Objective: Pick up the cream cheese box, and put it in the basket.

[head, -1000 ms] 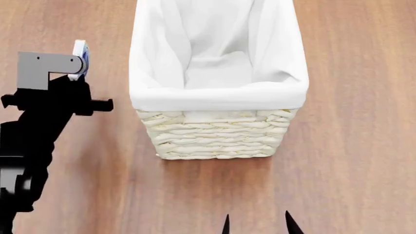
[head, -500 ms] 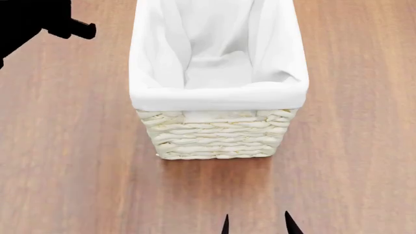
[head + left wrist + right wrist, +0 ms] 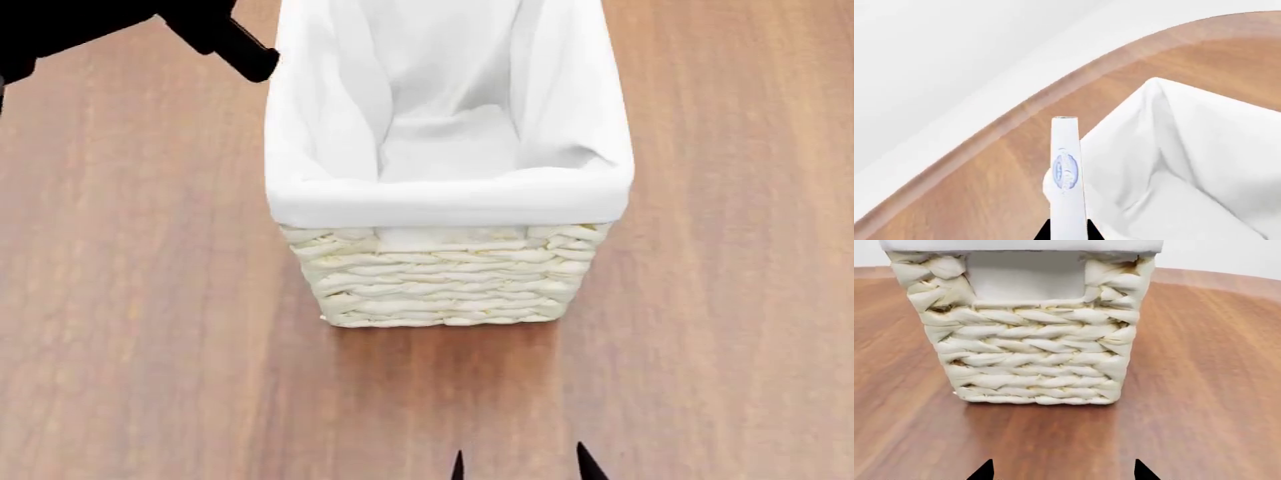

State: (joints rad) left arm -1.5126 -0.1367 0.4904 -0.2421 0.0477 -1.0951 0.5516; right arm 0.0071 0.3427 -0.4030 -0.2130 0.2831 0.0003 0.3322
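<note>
The basket (image 3: 447, 275), cream woven wicker with a white cloth liner, stands in the middle of the wooden table; it also shows in the right wrist view (image 3: 1034, 340) and its liner in the left wrist view (image 3: 1187, 165). My left gripper (image 3: 1067, 235) is shut on the cream cheese box (image 3: 1067, 175), a thin white box with a blue oval logo, held edge-on above the table beside the basket's rim. In the head view only the left arm (image 3: 200, 25) shows at the top left; the box is hidden there. My right gripper (image 3: 1061, 472) is open and empty in front of the basket.
The round wooden table's curved far edge (image 3: 1021, 112) runs close behind the held box. Bare wood lies to the left (image 3: 134, 300) and right (image 3: 734, 300) of the basket.
My left arm has risen and swung toward the basket's left rim, taking the box out of the head view. The right gripper has barely moved.
</note>
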